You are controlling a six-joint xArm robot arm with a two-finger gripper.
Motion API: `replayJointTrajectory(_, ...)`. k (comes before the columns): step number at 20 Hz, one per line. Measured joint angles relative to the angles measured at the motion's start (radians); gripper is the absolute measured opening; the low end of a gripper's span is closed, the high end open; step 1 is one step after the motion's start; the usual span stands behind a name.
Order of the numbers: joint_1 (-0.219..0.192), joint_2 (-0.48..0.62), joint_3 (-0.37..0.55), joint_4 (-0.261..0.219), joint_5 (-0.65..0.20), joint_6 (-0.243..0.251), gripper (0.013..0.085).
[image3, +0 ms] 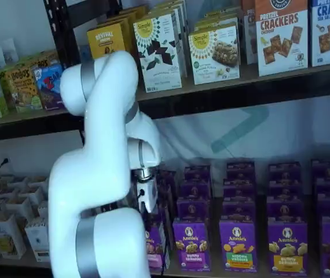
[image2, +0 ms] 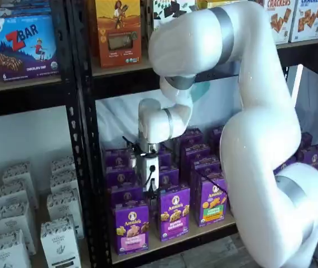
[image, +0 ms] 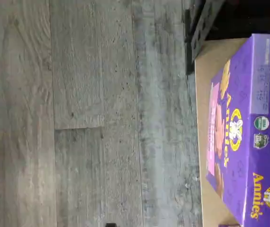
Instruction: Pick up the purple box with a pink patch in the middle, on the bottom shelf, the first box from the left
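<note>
Grey plank floor (image: 92,113) fronts the tan bottom shelf (image2: 170,241); claw (image2: 148,196) seemingly spread wide above the purple box (image2: 130,227)

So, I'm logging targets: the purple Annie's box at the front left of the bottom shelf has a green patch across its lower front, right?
Not green. In a shelf view the purple box at the front left of the bottom shelf has a pink patch across its lower front.
</note>
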Motion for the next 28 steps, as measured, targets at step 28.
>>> replayJointTrajectory(28,0.020,0.134,-0.111,-0.004,-0.098,0.020,0.0850)
